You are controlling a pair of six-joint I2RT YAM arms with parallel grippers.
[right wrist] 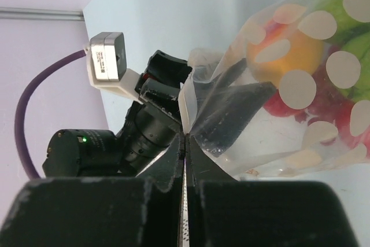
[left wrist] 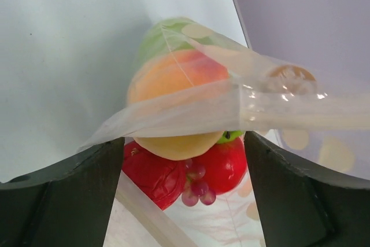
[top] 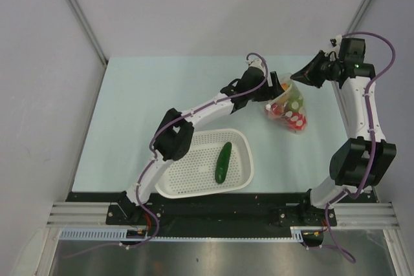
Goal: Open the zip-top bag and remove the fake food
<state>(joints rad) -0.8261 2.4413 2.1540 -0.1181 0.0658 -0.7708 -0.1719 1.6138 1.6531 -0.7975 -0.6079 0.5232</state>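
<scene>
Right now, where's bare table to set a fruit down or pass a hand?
Free: table left of the left arm, out to its left edge; the patch between the basket and the right arm; basket floor left of the cucumber. Crowded: far right, where the left gripper and right gripper meet at the bag.

Zip-top bag (top: pixel 289 111) crowded on two sides
Left gripper (top: pixel 268 99) blocks its left, right gripper (top: pixel 292 79) its far end; near side is bare table (top: pixel 284 159).

Light is bright and even, shadows soft, with glare glinting on the zip-top bag (left wrist: pixel 283 85).
</scene>
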